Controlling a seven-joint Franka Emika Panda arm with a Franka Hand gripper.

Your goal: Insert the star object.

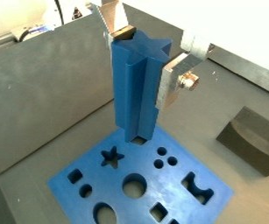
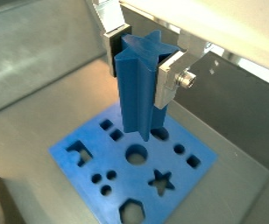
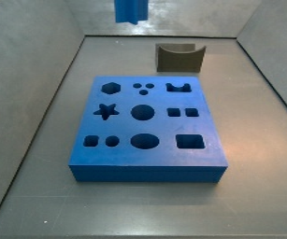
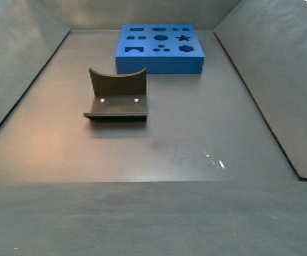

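Observation:
My gripper [image 1: 143,57] is shut on the star object [image 1: 137,87], a long bright-blue ridged peg held upright by its upper end between the silver fingers [image 1: 169,83]. It shows the same way in both wrist views [image 2: 137,87]. The peg hangs above the wide blue block [image 1: 107,179] with many shaped holes. Its lower end overlaps the block's edge, apart from the star hole [image 1: 110,157]. In a side view only the peg's lower end [image 3: 131,9] shows, high above the floor behind the block [image 3: 146,161] and its star hole [image 3: 106,111].
A dark grey curved block [image 3: 179,56] stands behind the blue block, and also shows in a wrist view [image 1: 251,140] and a side view [image 4: 117,95]. Grey walls enclose the floor. The blue block [image 4: 163,66] sits well forward of the far wall.

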